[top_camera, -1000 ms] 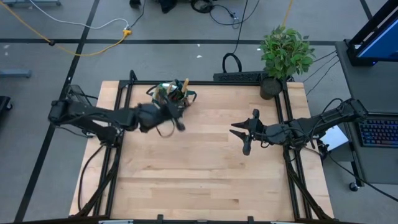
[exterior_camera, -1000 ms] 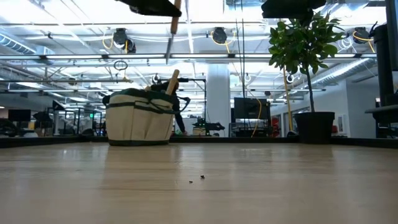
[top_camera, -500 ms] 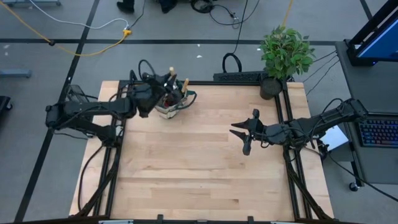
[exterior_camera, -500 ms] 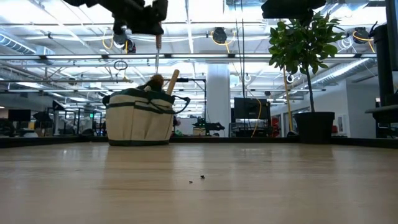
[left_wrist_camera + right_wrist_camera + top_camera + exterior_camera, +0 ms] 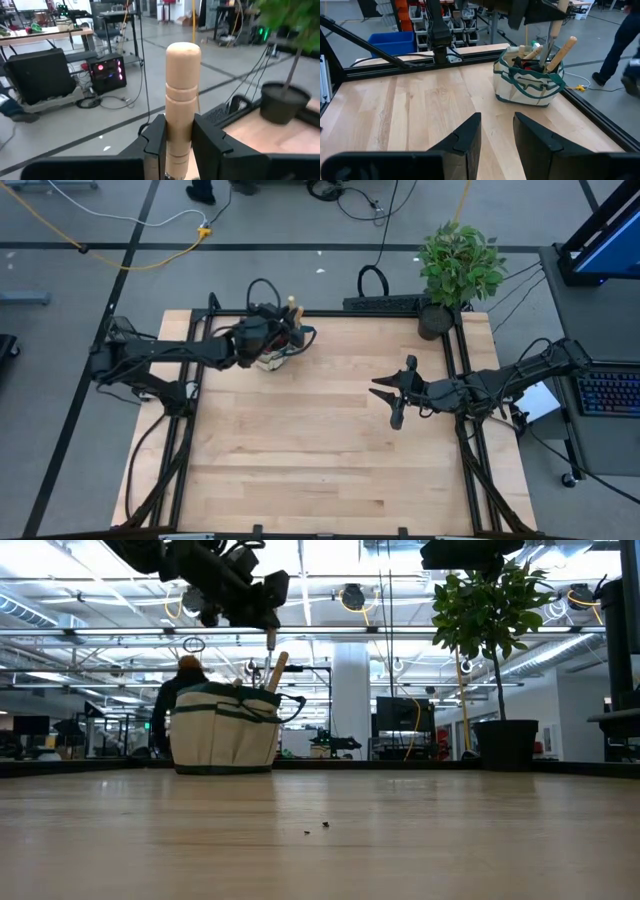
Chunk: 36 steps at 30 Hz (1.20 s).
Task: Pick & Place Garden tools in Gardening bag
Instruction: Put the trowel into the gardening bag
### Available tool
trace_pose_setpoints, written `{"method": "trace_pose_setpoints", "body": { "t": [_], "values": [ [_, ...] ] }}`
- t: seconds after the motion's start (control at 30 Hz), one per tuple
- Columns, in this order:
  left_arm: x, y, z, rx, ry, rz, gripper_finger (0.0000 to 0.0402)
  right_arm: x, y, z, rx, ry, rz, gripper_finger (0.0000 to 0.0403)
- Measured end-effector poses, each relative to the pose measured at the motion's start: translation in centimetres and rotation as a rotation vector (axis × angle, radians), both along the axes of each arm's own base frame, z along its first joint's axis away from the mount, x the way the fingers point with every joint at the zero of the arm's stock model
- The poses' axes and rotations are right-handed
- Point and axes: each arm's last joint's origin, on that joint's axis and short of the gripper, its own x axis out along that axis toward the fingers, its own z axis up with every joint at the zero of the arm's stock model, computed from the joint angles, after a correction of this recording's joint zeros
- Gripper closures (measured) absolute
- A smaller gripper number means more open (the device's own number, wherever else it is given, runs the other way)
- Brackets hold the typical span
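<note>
The gardening bag (image 5: pixel 278 346) sits up at about eleven o'clock on the table (image 5: pixel 330 470), close to the far edge, already bristling with wooden handles. Directly above it hangs the left gripper (image 5: pixel 268 612), its fingers pinching a wooden-handled tool (image 5: pixel 182 105) by the handle, with the metal end pointing straight down towards the bag's mouth. Held upright like that, the tool looks set to slide in between the handles already standing there rather than catch on the rim or the green trim. From the low view its tip seems to be just above the bag's contents, so I'd say this is the lowering step, with release yet to come.

Out at about three o'clock the right gripper (image 5: pixel 392 400) waits over bare wood, well apart from the bag, its fingers spread and holding nothing. I'd guess it stays clear to leave the other arm room.

On the table's one o'clock corner stands a potted plant (image 5: pixel 458 268). No other tools lie on the tabletop, so the job appears nearly done.
</note>
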Motion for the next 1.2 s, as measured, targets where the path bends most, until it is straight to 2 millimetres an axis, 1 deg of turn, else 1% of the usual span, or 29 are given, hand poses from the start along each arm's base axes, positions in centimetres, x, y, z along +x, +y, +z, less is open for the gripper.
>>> {"method": "trace_pose_setpoints", "body": {
  "t": [0.17,0.43,0.6,0.83,1.0,1.2],
  "values": [
    [0.4,0.2,-0.7,0.008,0.039,0.0,0.0335,0.0,0.0,0.0,0.005,-0.002,-0.002,0.0298],
    [0.8,1.3,-1.8,-0.008,0.085,0.013,0.0335,0.0,0.0,0.0,0.007,-0.002,-0.002,0.0298],
    [0.7,1.8,-2.0,-0.014,0.096,0.02,0.0335,0.0,0.0,0.0,0.007,-0.003,-0.002,0.0298],
    [0.5,2.4,-2.5,-0.055,0.121,-0.066,0.0335,0.0,0.0,0.0,0.007,-0.003,-0.002,0.0298],
    [0.2,2.8,-3.1,-0.1,0.172,-0.118,0.0335,0.0,0.0,0.0,0.007,-0.003,-0.002,0.0298],
    [0.0,3.3,-3.4,-0.157,0.169,-0.171,0.0335,0.0,0.0,0.0,0.007,-0.003,-0.002,0.0298]
  ]
}}
